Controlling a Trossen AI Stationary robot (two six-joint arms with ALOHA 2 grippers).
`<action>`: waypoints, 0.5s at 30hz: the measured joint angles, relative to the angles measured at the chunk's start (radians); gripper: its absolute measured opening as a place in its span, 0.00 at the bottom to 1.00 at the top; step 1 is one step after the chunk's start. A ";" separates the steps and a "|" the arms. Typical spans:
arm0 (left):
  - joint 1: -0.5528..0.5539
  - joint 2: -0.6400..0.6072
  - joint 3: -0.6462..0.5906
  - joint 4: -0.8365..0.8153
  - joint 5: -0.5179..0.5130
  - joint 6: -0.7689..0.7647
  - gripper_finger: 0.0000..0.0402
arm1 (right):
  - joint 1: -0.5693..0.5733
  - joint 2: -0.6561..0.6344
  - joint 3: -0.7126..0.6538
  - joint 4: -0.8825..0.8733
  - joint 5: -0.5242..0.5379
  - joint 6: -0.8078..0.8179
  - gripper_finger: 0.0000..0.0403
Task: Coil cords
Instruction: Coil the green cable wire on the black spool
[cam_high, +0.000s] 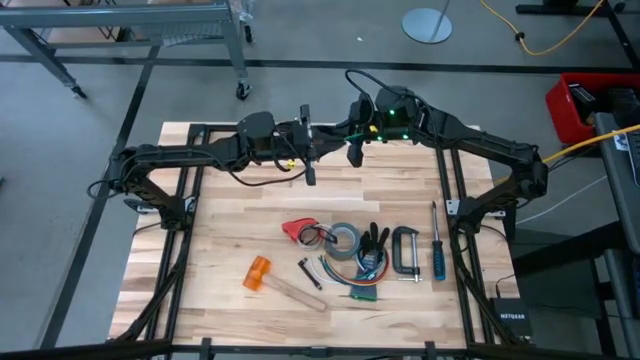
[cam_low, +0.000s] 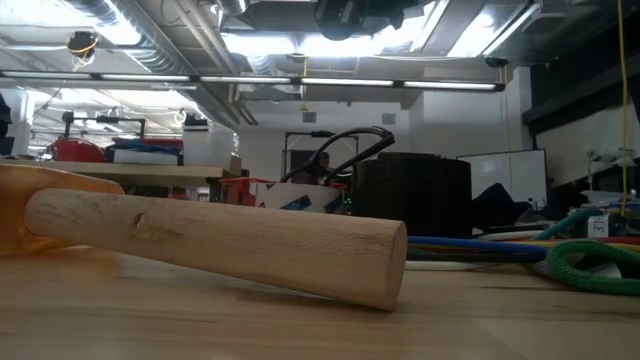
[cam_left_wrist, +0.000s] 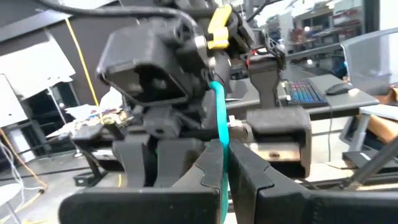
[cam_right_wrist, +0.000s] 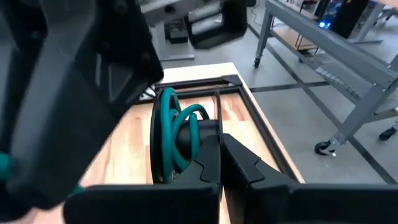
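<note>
Two arms, both mine, meet above the far edge of the counter (cam_high: 230, 250), tools nearly nose to nose.

Left tool (cam_left_wrist: 225, 163): fingers clamped together w/ a thin teal strand of the cord (cam_left_wrist: 219, 124) running up from between them. So it's gripping the cord. In the overhead view the left tool (cam_high: 306, 150) sits just beside the right one, fingers pointing sideways.

Right tool (cam_right_wrist: 221, 155): fingers pressed together too, w/ several teal loops of cord (cam_right_wrist: 171, 134) stacked upright just beyond the tips and touching them. It looks clenched on the bundle, but the exact pinch point is hidden. From above, the right tool (cam_high: 356, 145) is near a green light on the arm.

Cord location: up off the counter, between the two tools, part coiled at the right, one strand at the left. From above I can also see a dark length of cable hanging under the left arm toward the wood; can't tell if it's the same cord.

Rest of the counter, near side, untouched: hammer (cam_high: 275, 280), red clip, tape roll (cam_high: 345, 240), C-clamp (cam_high: 405, 252), screwdriver (cam_high: 437, 250), small bundle of coloured wires (cam_high: 355, 285).

Risks, my guess only:
- Loops are loose and thin; if the right grip eases, the coil springs open.
- Pulling the tools apart too hard drags a loop out or slips the strand from the left pinch.
- Tools are v. close, so a small misstep means a collision.
- Hanging slack could snag on the arm.
</note>
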 joint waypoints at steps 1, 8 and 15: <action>0.001 0.000 0.000 0.003 -0.008 0.003 0.01 | 0.000 0.001 0.000 -0.005 0.000 0.000 0.00; 0.020 0.000 0.000 0.005 -0.052 0.004 0.01 | 0.000 0.001 0.000 -0.080 0.000 0.002 0.00; 0.046 -0.025 0.000 -0.049 -0.088 -0.005 0.00 | -0.001 0.001 0.000 -0.140 0.001 0.002 0.00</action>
